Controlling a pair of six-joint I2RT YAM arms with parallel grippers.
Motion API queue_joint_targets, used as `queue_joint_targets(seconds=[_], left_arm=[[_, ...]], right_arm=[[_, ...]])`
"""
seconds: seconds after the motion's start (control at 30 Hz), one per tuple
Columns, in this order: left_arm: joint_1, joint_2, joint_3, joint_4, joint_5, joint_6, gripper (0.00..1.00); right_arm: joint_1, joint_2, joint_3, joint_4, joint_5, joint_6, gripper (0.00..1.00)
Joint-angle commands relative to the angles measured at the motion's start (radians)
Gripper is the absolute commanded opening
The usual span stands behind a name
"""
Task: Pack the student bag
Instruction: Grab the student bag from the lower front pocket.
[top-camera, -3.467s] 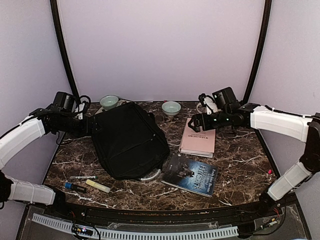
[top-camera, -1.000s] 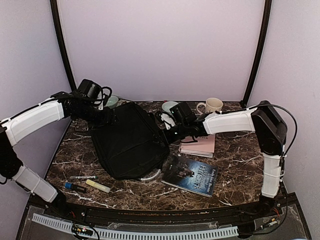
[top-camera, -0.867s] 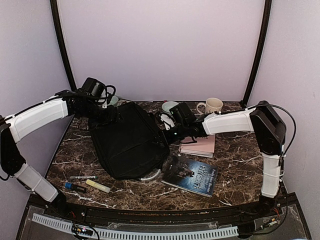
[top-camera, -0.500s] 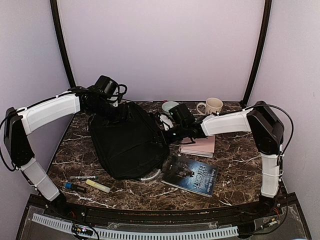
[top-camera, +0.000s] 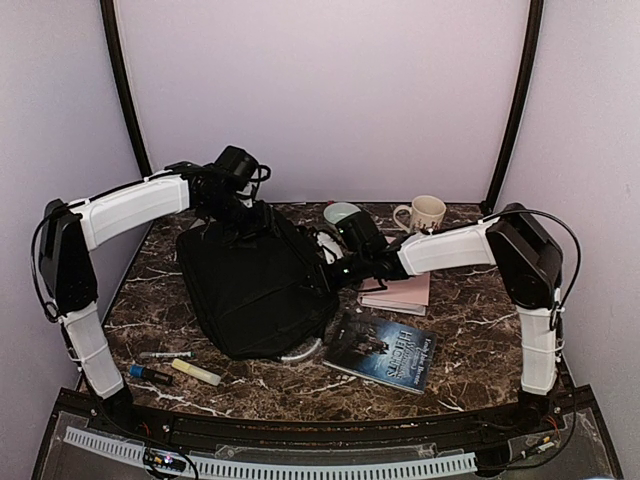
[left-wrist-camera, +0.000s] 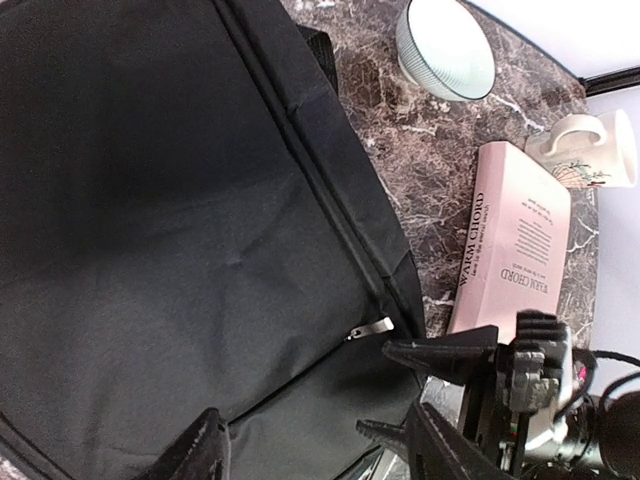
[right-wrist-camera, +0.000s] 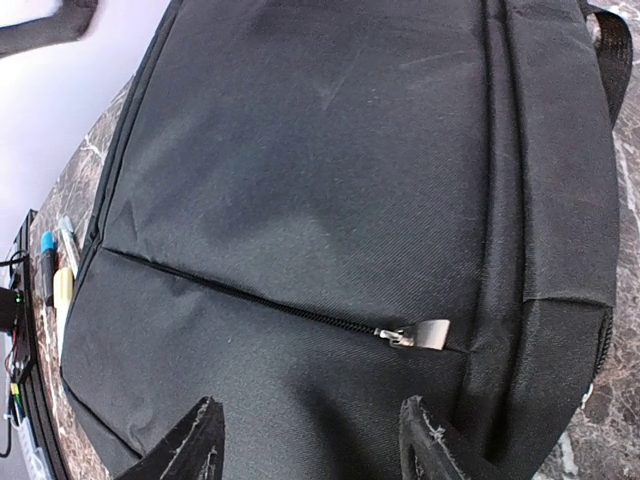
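The student bag (top-camera: 255, 285) is a large black backpack lying flat at the table's middle left, with its grey-white handle (top-camera: 300, 352) at the near edge. My left gripper (top-camera: 248, 218) hovers open over the bag's far edge. In the left wrist view (left-wrist-camera: 315, 455) its jaws are spread above the fabric (left-wrist-camera: 150, 200), near a silver zipper pull (left-wrist-camera: 372, 328). My right gripper (top-camera: 333, 270) is at the bag's right edge. It is open and empty in the right wrist view (right-wrist-camera: 310, 445), just short of the same zipper pull (right-wrist-camera: 420, 333) on the closed pocket zip.
A pink book (top-camera: 400, 285) and a dark blue book (top-camera: 385, 345) lie right of the bag. A bowl (top-camera: 341, 212) and a white mug (top-camera: 425, 212) stand at the back. A pen (top-camera: 165, 355), a yellow highlighter (top-camera: 195, 372) and a blue marker (top-camera: 148, 374) lie front left.
My left arm has swung right from the table's left side to the bag's far edge. My right gripper has come from over the pink book to the bag's right edge.
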Motion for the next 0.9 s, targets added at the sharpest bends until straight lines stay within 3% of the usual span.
queue_joint_targets(seconds=[0.0, 0.33, 0.67, 0.87], left_arm=[[-0.031, 0.054, 0.080, -0.054, 0.012, -0.008, 0.62], [-0.088, 0.235, 0.263, -0.094, 0.034, 0.018, 0.61], [-0.158, 0.451, 0.535, -0.291, -0.064, 0.079, 0.60], [-0.176, 0.552, 0.622, -0.362, -0.107, 0.115, 0.58]], right_arm=[[0.009, 0.020, 0.013, 0.031, -0.017, -0.002, 0.59], [-0.012, -0.080, -0.138, 0.056, 0.076, -0.038, 0.59], [-0.069, -0.148, -0.221, 0.020, 0.070, -0.067, 0.62], [-0.084, -0.183, -0.254, -0.057, 0.084, -0.061, 0.62]])
